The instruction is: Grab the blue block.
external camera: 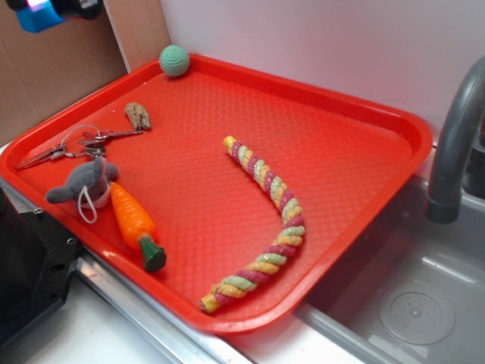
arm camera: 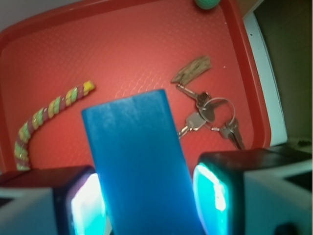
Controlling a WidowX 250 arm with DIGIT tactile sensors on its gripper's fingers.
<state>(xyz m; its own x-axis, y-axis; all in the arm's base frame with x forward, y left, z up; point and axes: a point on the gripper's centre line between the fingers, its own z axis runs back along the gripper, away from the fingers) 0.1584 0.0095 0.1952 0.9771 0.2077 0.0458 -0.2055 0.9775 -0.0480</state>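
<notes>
In the exterior view the hand [external camera: 42, 14] sits at the top left corner, raised well above the tray, only partly in frame, with a bright blue piece showing at its tip. Below it a red plastic tray [external camera: 356, 152] with a fine pebbled surface and a raised rim rests on the worktop beside a grey sink [external camera: 417, 303] and a dark curved faucet [external camera: 455, 144]. From left to right on the tray lie a bunch of metal keys [external camera: 72, 148] on a ring, a fuzzy grey plush toy [external camera: 83, 186], a smooth glossy orange toy carrot [external camera: 132, 221] with a dark green stem, a small rough brown chip [external camera: 138, 115], a knitted teal-green ball [external camera: 174, 60] at the far rim, and a long twisted rope toy [external camera: 265, 227] in pink, yellow and green, bent into a curve.

In the wrist view the blue block [arm camera: 139, 166] fills the middle: a solid rectangular brick with flat, smooth faces and straight edges, uniformly bright blue, faintly streaked along its length. It stands between the two fingers [arm camera: 215, 193], whose pads glow cyan on either side, pressed against it. The hand is closed on the blue block, holding it in the air above the tray, with the rope toy lower left and the keys and chip to the right beneath.
</notes>
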